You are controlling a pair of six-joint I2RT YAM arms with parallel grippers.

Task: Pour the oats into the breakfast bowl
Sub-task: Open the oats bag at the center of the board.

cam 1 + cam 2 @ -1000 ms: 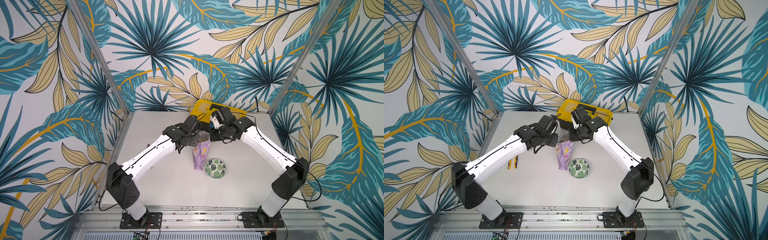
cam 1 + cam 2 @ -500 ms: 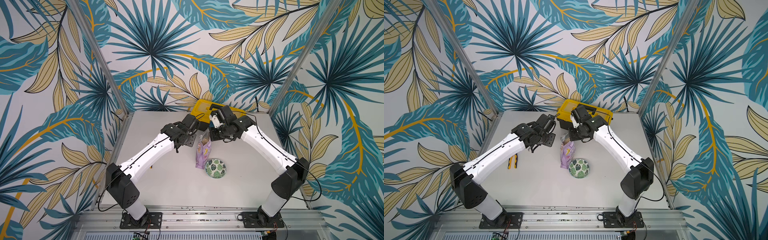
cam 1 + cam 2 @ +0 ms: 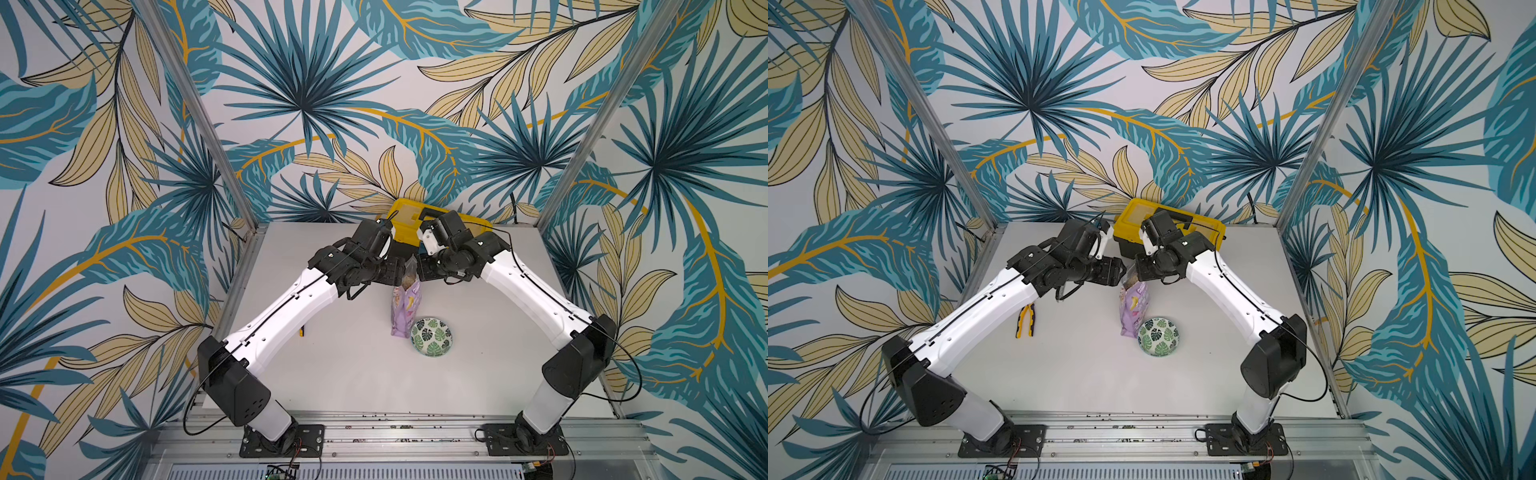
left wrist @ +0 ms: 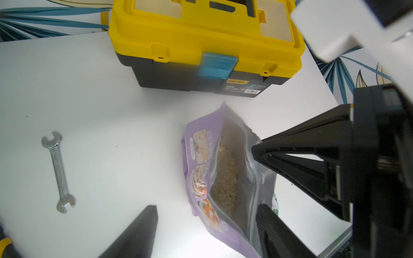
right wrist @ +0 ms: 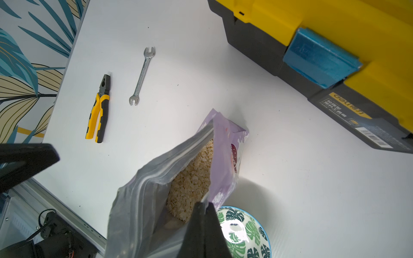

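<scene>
Count on surface (image 3: 357, 374): oats pouch (image 3: 405, 307), 1; leaf-print bowl (image 3: 431, 336), 1; yellow-and-black toolbox (image 4: 201, 44), 1; open-ended wrench (image 4: 58, 172), 1; pliers (image 5: 99, 109), 1 pair. Total: 5 items

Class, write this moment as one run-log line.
stage: before pour | left fingers: open, straddling pouch | right fingers: shut on pouch rim | oats: inside open pouch | bowl: empty, beside pouch

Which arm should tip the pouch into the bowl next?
Right. The right claw is shut on the top edge of the open pouch, and the bowl sits beside the pouch on that arm's side. The left claw stands open, gripping nothing, so it would need to grasp first.
</scene>
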